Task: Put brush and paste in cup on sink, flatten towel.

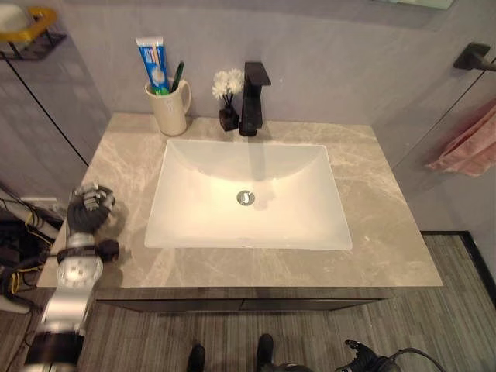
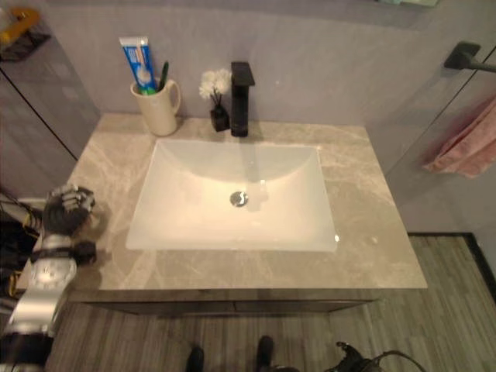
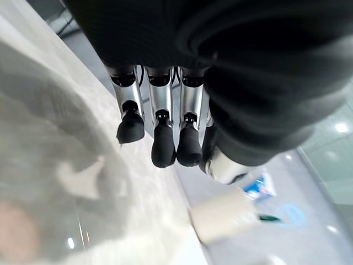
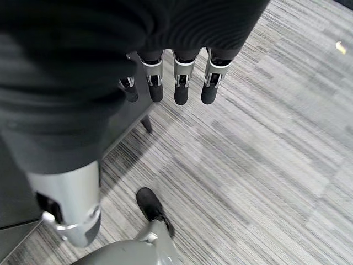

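Observation:
A cream cup (image 1: 170, 107) stands at the back left of the counter. In it stand a blue-and-white toothpaste tube (image 1: 154, 65) and a green toothbrush (image 1: 177, 77), also seen as the cup (image 3: 222, 216) in the left wrist view. My left hand (image 1: 87, 209) hovers at the counter's left edge, well in front of the cup, fingers (image 3: 162, 144) curled and holding nothing. A pink towel (image 1: 467, 147) hangs bunched on the right wall. My right hand (image 1: 364, 359) hangs in front of the counter, fingers (image 4: 181, 91) relaxed and empty.
A white basin (image 1: 248, 194) fills the middle of the marble counter (image 1: 387, 232). A black tap (image 1: 253, 97) and a small vase of white flowers (image 1: 228, 97) stand behind it. A black rail bracket (image 1: 473, 56) is above the towel.

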